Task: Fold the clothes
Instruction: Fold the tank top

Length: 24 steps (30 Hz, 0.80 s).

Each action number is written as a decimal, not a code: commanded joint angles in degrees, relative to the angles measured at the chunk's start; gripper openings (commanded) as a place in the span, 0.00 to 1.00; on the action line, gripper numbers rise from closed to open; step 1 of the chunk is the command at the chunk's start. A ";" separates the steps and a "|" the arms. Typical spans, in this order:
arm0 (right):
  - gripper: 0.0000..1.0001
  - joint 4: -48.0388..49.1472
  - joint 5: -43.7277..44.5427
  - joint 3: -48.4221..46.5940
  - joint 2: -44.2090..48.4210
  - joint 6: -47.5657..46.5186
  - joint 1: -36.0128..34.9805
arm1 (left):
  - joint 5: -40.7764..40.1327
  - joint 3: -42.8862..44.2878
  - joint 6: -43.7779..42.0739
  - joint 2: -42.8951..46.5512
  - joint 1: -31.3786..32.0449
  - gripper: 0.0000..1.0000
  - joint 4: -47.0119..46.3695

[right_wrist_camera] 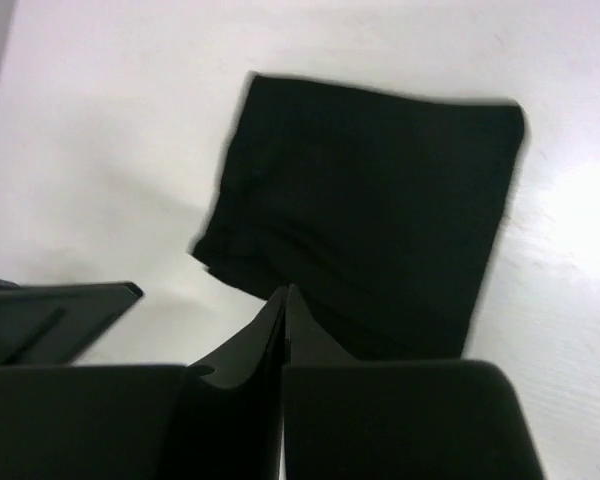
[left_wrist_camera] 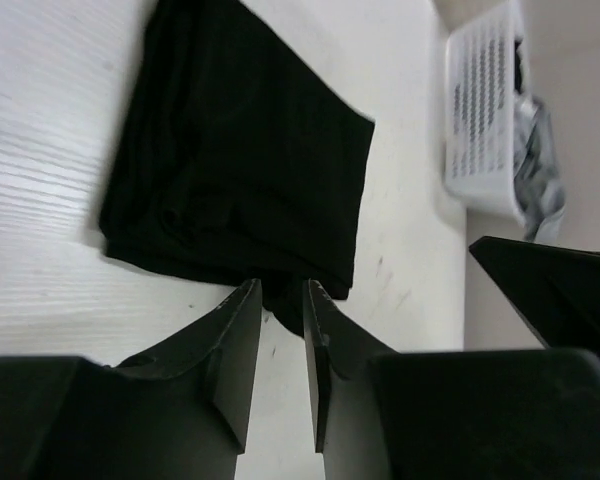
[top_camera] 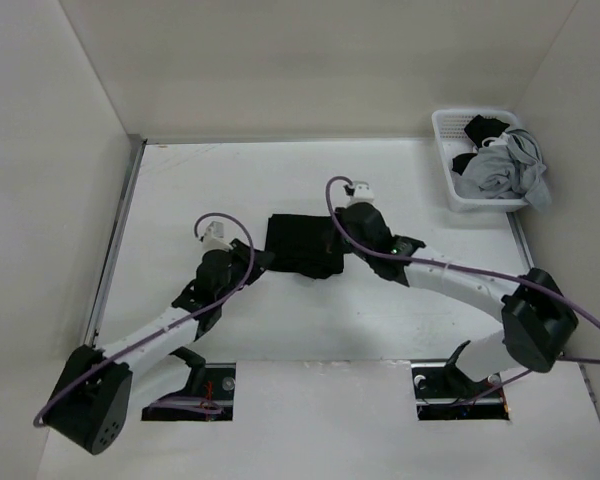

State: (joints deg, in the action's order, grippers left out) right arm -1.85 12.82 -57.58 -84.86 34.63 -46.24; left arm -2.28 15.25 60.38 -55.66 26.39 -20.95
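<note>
Left gripper (left_wrist_camera: pixel 282 295): jaws narrow, with a slit of worktop showing between them. The tips are at the near-left corner of the plain black folded cloth garment (top_camera: pixel 302 245). A dark fold sits right at the tips; cannot tell whether it is pinched.

Right gripper (right_wrist_camera: pixel 285 298): fingers pressed flat together, nothing visibly held, nose at the garment's right edge.

Judgement: the 2 grippers flank the packet to square or press it.

The garment lies mid-worktop (top_camera: pixel 380 320) as a compact rectangle. Neck tab not discernible.

White plastic mesh basket (top_camera: pixel 442 140) at the far right corner holds bunched grey and black laundry; separate pieces are hard to make out.
</note>
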 commanded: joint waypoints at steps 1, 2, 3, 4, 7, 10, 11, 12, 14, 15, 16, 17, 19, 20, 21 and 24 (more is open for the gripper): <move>0.00 13.42 -2.79 10.62 6.18 1.40 1.80 | -3.59 4.53 -4.47 -3.74 3.96 0.21 -6.65; 0.00 15.10 -3.67 13.17 8.02 1.66 3.20 | -4.47 4.70 -5.44 -4.71 4.58 0.21 -6.82; 0.00 16.42 -4.72 15.20 9.52 1.84 4.70 | -5.09 4.88 -5.97 -5.51 4.76 0.21 -7.00; 0.00 17.48 -5.95 16.70 10.67 1.84 6.10 | -5.53 5.14 -6.41 -6.47 4.94 0.22 -7.17; 0.00 19.42 -9.47 18.73 12.26 1.84 9.62 | -5.63 6.81 -7.29 -10.68 4.94 0.22 -8.84; 0.00 20.04 -14.73 15.76 8.50 2.28 12.18 | -5.45 9.09 -7.39 -16.65 4.33 0.22 -11.65; 0.00 20.21 -16.06 14.09 6.39 2.72 12.27 | -5.54 9.62 -7.12 -18.50 4.06 0.21 -12.27; 0.00 20.56 -17.03 12.51 4.11 2.90 12.18 | -5.71 10.06 -6.77 -20.35 3.54 0.21 -12.62; 0.00 22.05 -18.09 9.26 -0.63 3.25 12.18 | -5.63 10.50 -5.54 -23.52 2.31 0.20 -12.80; 0.00 22.50 -18.27 8.02 -2.40 3.42 12.18 | -5.28 10.51 -5.10 -24.84 1.69 0.20 -12.80; 0.00 22.94 -18.36 6.36 -4.85 4.03 12.18 | -5.01 10.51 -4.66 -25.89 1.08 0.19 -12.45; 0.01 23.11 -18.44 4.78 -7.23 4.74 12.18 | -4.75 10.25 -4.31 -26.60 0.55 0.19 -12.01; 0.01 23.12 -18.88 2.05 -11.71 6.23 12.18 | -4.31 9.46 -4.04 -27.31 -0.68 0.19 -11.31; 0.01 23.12 -19.14 0.90 -13.91 6.67 12.18 | -4.31 9.02 -4.04 -27.66 -1.21 0.19 -11.04; 0.01 22.94 -19.15 0.02 -15.84 7.29 12.18 | -4.31 8.58 -4.04 -28.10 -1.91 0.19 -10.69; 0.01 22.15 -19.41 -1.13 -20.25 10.01 12.18 | -3.17 7.35 -3.52 -28.98 -3.93 0.19 -9.46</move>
State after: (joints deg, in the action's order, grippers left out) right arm 18.11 -5.17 -56.64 -102.65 41.41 -33.87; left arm -6.59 23.81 55.99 -84.14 23.92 -29.54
